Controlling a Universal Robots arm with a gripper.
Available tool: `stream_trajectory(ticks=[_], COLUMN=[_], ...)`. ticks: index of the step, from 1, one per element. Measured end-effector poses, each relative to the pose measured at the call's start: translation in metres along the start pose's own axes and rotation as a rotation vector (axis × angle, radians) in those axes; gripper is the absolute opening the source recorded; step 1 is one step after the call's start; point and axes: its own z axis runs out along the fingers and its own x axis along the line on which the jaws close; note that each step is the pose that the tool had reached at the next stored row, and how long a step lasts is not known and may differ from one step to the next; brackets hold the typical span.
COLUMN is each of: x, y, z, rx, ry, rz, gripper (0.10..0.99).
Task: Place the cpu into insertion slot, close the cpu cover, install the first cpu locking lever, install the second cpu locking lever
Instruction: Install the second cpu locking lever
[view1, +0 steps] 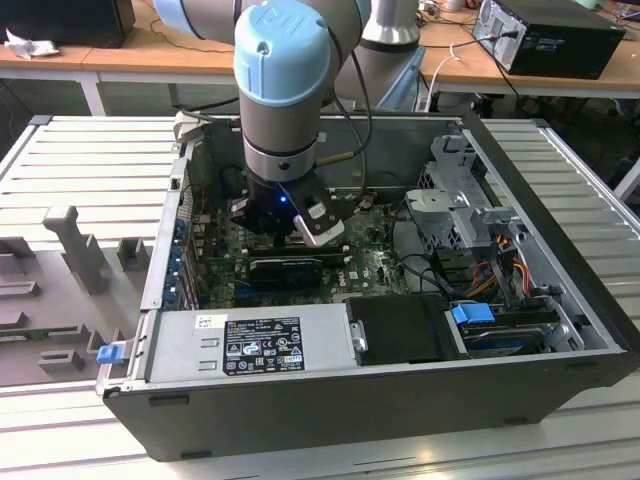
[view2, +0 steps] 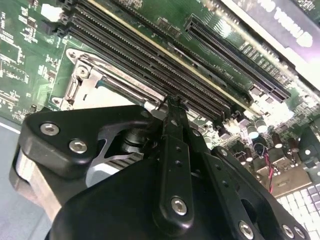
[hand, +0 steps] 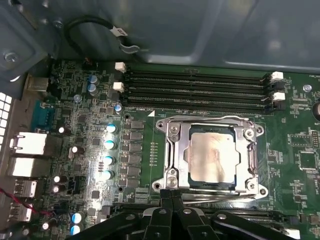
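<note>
In the first wrist view the cpu (hand: 212, 157) lies flat in the insertion slot (hand: 200, 184), its silver face showing through the cut-out of the cpu cover (hand: 182, 150), which lies down over it. A thin wire locking lever (hand: 210, 119) runs along the socket's side nearest the memory slots. My gripper (hand: 172, 195) has its fingers together at the opposite edge of the socket, touching or just above a corner. The second wrist view shows the gripper (view2: 172, 102) from behind, tips by the socket corner (view2: 85, 75). In the exterior view the gripper (view1: 285, 235) reaches down into the open computer case.
Long black memory slots (hand: 197, 87) run beside the socket. A black expansion card (view1: 285, 268) lies just in front of the gripper. The power supply (view1: 250, 345), drive cage (view1: 455, 200), loose cables (view1: 500, 265) and the case walls (view1: 165, 230) hem in the arm.
</note>
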Motion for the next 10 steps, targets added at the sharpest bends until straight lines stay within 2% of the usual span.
stream_trajectory(ticks=[3,5,7,8,10], x=[0.0016,0.0028,0.0037,0.0041,0.0046], y=[-0.0021,-0.0030,-0.0038,-0.0044,-0.0050], z=[0.0029,0.0038,0.0046,0.0051,0.0057], rx=[-0.012,-0.025,-0.039,-0.053,-0.069], ry=[-0.0006,-0.0012,-0.0019,-0.0025,-0.0035], rz=[0.000,0.000,0.000,0.000,0.000], gripper=[0.106,0.106,0.106,0.106,0.106])
